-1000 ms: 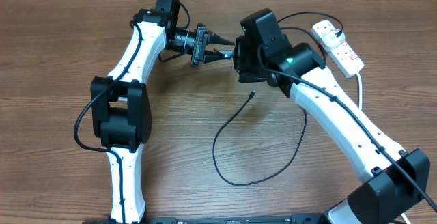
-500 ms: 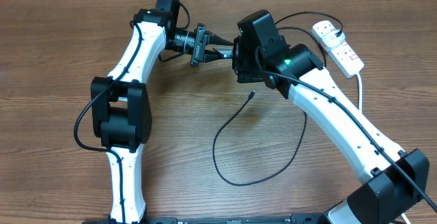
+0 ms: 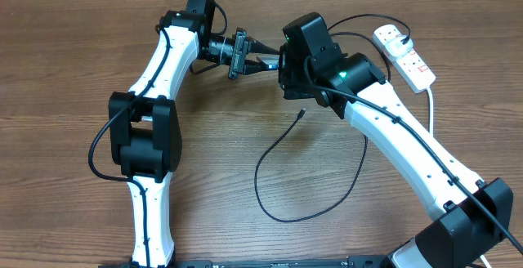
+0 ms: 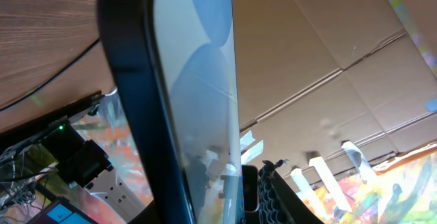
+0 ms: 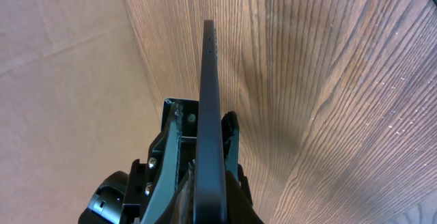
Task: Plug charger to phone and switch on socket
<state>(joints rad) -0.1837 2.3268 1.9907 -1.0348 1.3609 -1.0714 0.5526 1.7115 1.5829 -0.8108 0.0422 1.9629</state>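
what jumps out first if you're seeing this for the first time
The phone, pale blue screen in a dark frame, is held in the air between the left gripper and right gripper, far middle. Nearer, the charger lies in a loose loop on the table, its small tip free; the socket sits far right.

Tally: one phone point(image 4: 198, 101); one charger point(image 3: 257, 178); one socket point(image 3: 404, 54), with one white cord point(image 3: 430, 104). Two arms: left arm point(image 3: 163, 64), right arm point(image 3: 409, 137). One table point(image 3: 65, 55).
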